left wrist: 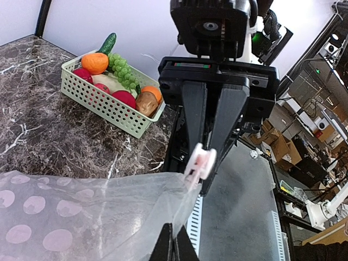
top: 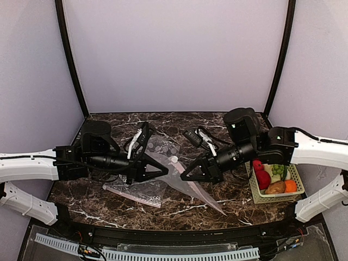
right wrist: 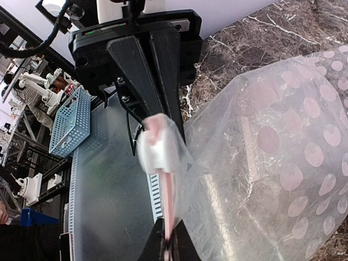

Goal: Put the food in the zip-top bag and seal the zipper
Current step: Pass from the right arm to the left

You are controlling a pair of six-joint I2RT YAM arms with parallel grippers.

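The zip-top bag [top: 197, 191] hangs lifted between both grippers over the middle of the table, clear with pale dots [right wrist: 283, 157]. My left gripper [top: 165, 170] is shut on the bag's edge [left wrist: 175, 243], just below a white slider [left wrist: 200, 163]. My right gripper [top: 183, 175] faces it, shut on the pink zipper [right wrist: 169, 201] under the same slider [right wrist: 157, 149]. The food [top: 274, 178] lies in a pale green basket [top: 297, 191] at the right: red apples, green grapes [left wrist: 120, 68], orange ones, a brown potato. No food shows inside the bag.
A second clear bag [top: 136, 191] lies flat on the marble in front of the left arm. The green basket [left wrist: 117, 116] stands near the table's right edge. A blue basket [right wrist: 70, 122] sits off the table, beyond its front rail.
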